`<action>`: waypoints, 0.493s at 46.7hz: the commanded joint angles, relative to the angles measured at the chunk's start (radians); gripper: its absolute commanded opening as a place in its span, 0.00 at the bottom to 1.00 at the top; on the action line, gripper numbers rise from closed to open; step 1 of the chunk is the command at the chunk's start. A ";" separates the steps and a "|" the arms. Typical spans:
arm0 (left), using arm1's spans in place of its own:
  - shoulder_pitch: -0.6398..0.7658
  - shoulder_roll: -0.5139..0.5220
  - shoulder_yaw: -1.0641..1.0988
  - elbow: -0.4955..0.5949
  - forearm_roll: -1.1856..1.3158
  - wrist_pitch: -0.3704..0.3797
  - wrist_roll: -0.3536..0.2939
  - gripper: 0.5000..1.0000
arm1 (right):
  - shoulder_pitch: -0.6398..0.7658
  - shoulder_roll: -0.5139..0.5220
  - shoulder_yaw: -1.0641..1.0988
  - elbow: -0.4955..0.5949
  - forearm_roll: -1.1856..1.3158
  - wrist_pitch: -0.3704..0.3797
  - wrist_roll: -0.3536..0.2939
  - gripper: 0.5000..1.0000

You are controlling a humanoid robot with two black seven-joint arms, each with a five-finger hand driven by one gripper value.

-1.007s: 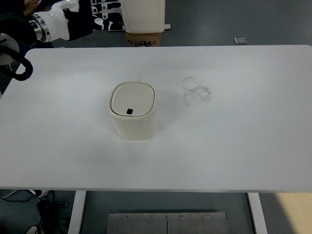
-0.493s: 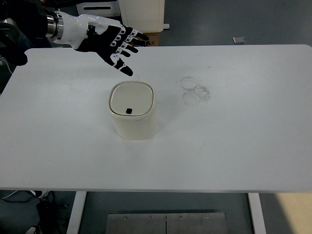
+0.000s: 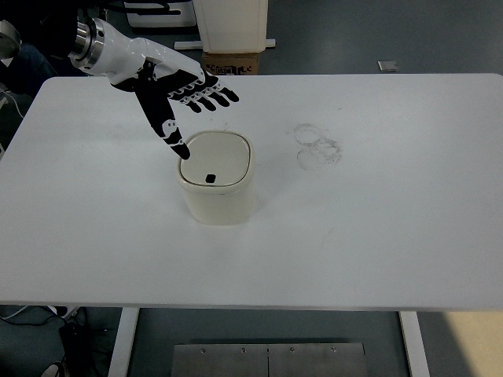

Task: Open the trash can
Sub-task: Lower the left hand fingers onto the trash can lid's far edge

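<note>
A small cream trash can (image 3: 216,179) stands near the middle of the white table (image 3: 377,236), its lid down, with a small black button (image 3: 210,179) near the lid's front edge. My left hand (image 3: 185,98), black and white, reaches in from the upper left and hovers over the can's back left corner. Its fingers are spread and hold nothing. The thumb tip (image 3: 181,151) points down at the lid's left edge; whether it touches the lid I cannot tell. The right arm does not show.
Faint ring marks (image 3: 317,145) stain the table to the right of the can. Beyond the far edge stand a cardboard box (image 3: 230,63) and a white bin (image 3: 230,23). A small grey object (image 3: 387,65) lies on the floor behind.
The left hand came in from the upper left corner, spread its fingers, and dropped toward the can. Its thumb now reaches the lid's left edge. The can has not moved.
</note>
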 commanded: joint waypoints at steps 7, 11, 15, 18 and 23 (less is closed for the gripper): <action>0.002 -0.008 0.043 -0.075 0.003 0.000 0.000 1.00 | 0.000 0.000 0.000 0.000 0.000 0.000 0.000 0.98; 0.002 -0.005 0.046 -0.119 0.003 0.000 0.000 1.00 | 0.000 0.000 0.000 0.000 0.000 0.000 -0.001 0.98; 0.002 -0.002 0.047 -0.144 0.005 0.000 0.001 1.00 | 0.000 0.000 0.000 0.000 0.000 0.000 0.000 0.98; 0.002 -0.002 0.055 -0.145 0.013 0.000 0.001 1.00 | 0.000 0.000 0.000 0.000 0.000 0.000 0.000 0.98; 0.002 0.003 0.060 -0.142 0.045 0.000 0.001 1.00 | 0.000 0.000 0.000 0.000 0.000 0.000 0.000 0.98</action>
